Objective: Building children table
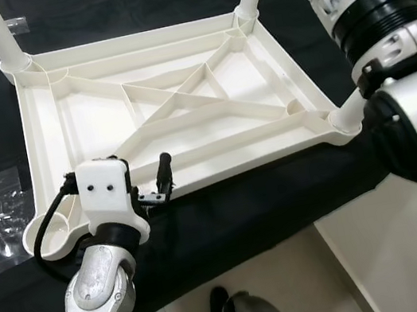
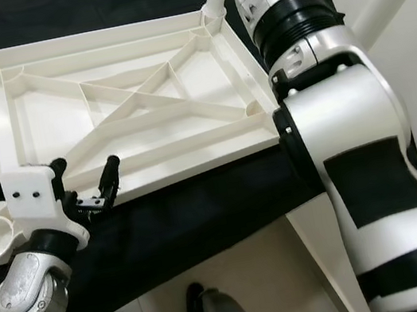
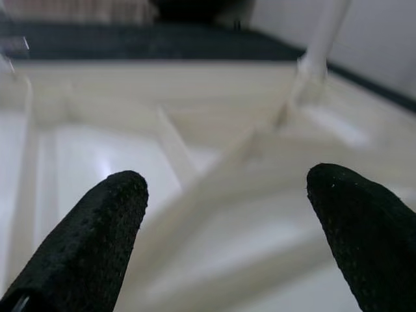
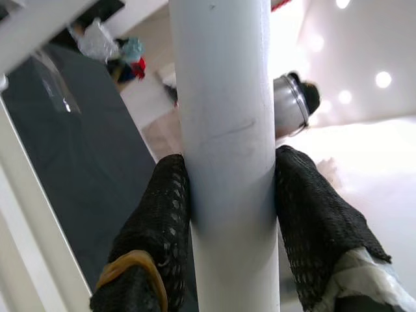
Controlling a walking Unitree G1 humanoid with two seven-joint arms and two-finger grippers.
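Two pincer fingers (image 4: 162, 221) around table leg (image 4: 224, 130)

Head cameras look steeply down; wrist cameras sit close.
Both eye views share the upturned white tabletop (image 1: 177, 113) (right eye shifted sideways); the left wrist view skims its ribs, the right wrist view hugs a leg (image 4: 224, 130).

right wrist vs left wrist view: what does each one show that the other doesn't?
Right wrist view: the right claw shut on a white table leg, with dark mat behind. Left wrist view: the left claw open, its fingers apart over the ribbed underside of the tabletop. Shared: white table parts between black fingers.
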